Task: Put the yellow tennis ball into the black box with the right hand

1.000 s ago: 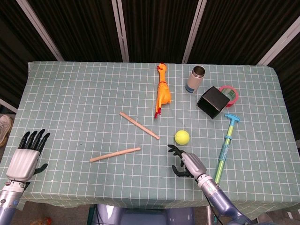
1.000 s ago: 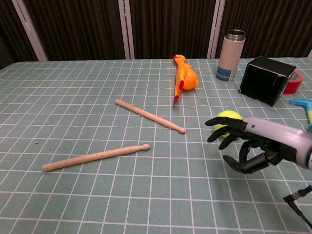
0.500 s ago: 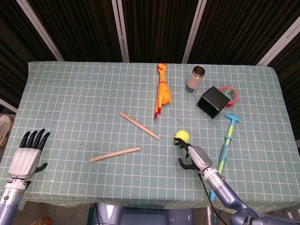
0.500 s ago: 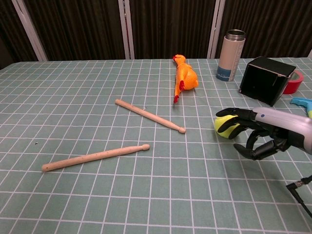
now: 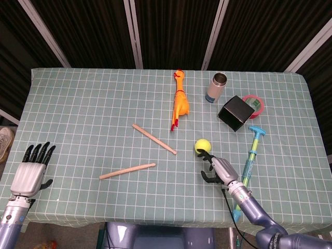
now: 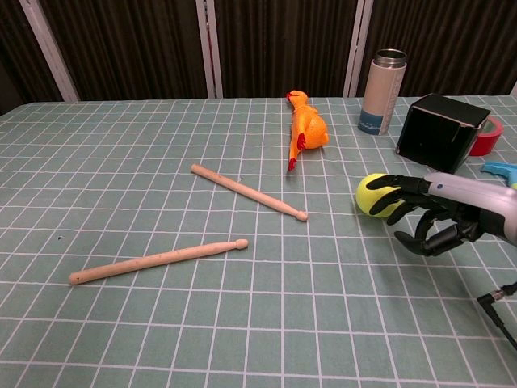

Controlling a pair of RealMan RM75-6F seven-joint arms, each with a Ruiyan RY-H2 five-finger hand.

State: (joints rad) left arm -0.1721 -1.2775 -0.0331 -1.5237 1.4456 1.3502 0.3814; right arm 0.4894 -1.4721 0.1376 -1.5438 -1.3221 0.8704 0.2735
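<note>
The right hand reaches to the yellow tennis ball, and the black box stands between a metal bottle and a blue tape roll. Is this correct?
Not quite: the tape roll is red, not blue, as the head view shows. The rest holds: the right hand reaches to the yellow tennis ball, and the black box stands between the metal bottle and that roll.

Bare cloth lies between the tennis ball (image 5: 202, 146) and the black box (image 5: 234, 112); a flask (image 5: 216, 87) stands just left of the box.
</note>
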